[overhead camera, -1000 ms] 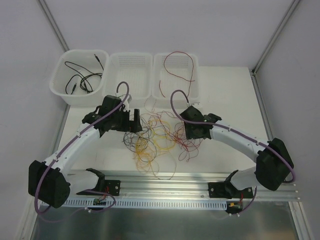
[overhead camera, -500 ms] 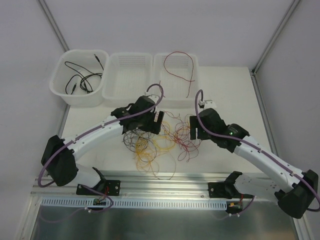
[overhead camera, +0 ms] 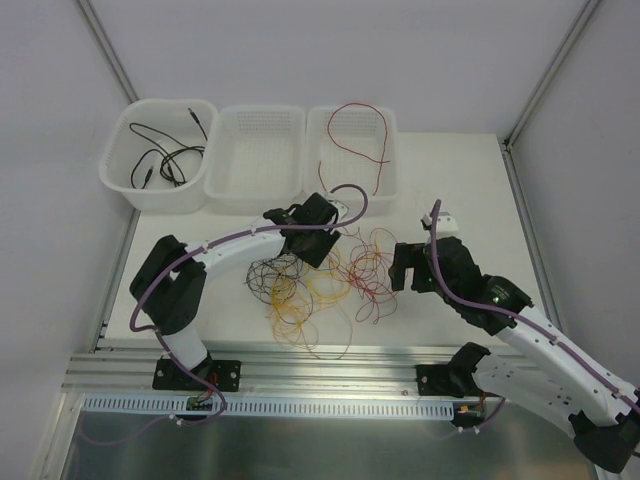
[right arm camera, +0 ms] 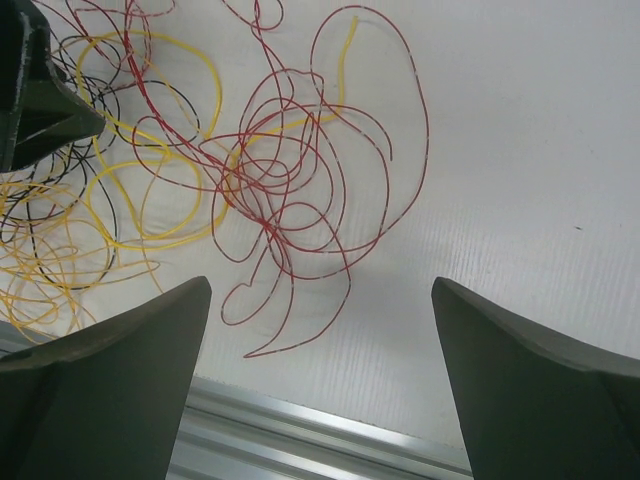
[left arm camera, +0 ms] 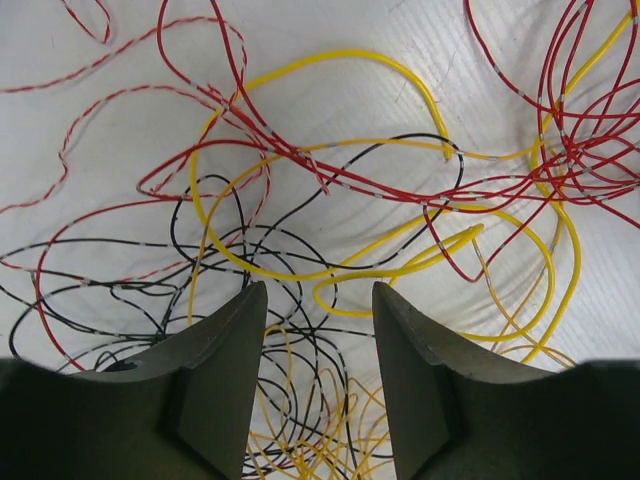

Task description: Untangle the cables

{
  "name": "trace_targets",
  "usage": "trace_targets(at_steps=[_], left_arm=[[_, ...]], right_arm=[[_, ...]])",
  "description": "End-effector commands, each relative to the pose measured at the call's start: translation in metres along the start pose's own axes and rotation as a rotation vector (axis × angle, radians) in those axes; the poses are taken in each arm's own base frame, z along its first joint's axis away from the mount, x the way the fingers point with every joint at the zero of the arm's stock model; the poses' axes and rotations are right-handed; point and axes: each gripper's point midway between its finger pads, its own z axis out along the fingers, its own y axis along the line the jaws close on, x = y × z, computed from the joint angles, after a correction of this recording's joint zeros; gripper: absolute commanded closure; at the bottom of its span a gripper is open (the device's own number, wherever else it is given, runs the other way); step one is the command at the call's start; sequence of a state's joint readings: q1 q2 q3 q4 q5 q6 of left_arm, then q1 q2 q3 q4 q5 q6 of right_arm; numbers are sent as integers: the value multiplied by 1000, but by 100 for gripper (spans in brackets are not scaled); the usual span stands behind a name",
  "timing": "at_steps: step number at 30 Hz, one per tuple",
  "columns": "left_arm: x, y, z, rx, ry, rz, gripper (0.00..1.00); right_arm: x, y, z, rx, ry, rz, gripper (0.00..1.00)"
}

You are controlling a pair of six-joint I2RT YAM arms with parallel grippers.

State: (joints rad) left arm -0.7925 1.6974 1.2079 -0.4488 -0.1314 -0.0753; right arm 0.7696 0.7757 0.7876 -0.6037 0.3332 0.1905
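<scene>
The cables (overhead camera: 322, 282) lie as one loose tangle of red, yellow and black loops on the white table. My left gripper (overhead camera: 318, 250) hangs over the tangle's upper middle. In the left wrist view its jaws (left arm camera: 318, 292) stand partly apart, with a yellow loop (left arm camera: 400, 262) and black strands (left arm camera: 300, 350) on the table below the gap and nothing pinched. My right gripper (overhead camera: 411, 270) sits just right of the tangle. Seen from the right wrist, it (right arm camera: 320, 288) is wide open and empty, with a knot of red cable (right arm camera: 290, 180) ahead of it.
Three white bins line the back: the left bin (overhead camera: 120, 172) holds black cables, the middle bin (overhead camera: 255, 180) shows nothing inside, the right bin (overhead camera: 392, 165) holds one red cable. An aluminium rail (overhead camera: 330, 360) runs along the near table edge.
My left gripper has swung right onto the tangle and its jaws have narrowed. My right gripper has drawn back to the right off the red cables and opened wide.
</scene>
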Motion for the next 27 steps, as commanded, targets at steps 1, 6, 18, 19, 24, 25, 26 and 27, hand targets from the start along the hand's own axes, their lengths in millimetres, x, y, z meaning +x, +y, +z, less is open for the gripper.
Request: trace_targets(at_steps=[1, 6, 18, 19, 24, 25, 26, 27], left_arm=[[-29, -8, -1, 31, -73, 67, 54], [-28, -17, 12, 66, -51, 106, 69], [-9, -34, 7, 186, -33, 182, 54], [-7, -34, 6, 192, -32, 189, 54], [-6, -38, 5, 223, -32, 213, 50], [-3, -41, 5, 236, -26, 216, 50], [-2, -42, 5, 243, -26, 216, 50], [-1, -44, 3, 256, -26, 215, 49]], right_arm=[[-7, -5, -5, 9, -56, 2, 2], [-8, -10, -8, 22, -67, 2, 2], [-6, -9, -6, 22, -49, -5, 2], [-6, -8, -7, 18, -48, -5, 2], [-5, -7, -6, 12, -46, -1, 2], [-5, -7, -7, 12, -46, 0, 2], [-5, -7, -7, 13, -46, 0, 2], [-6, -7, -8, 12, -49, 1, 2]])
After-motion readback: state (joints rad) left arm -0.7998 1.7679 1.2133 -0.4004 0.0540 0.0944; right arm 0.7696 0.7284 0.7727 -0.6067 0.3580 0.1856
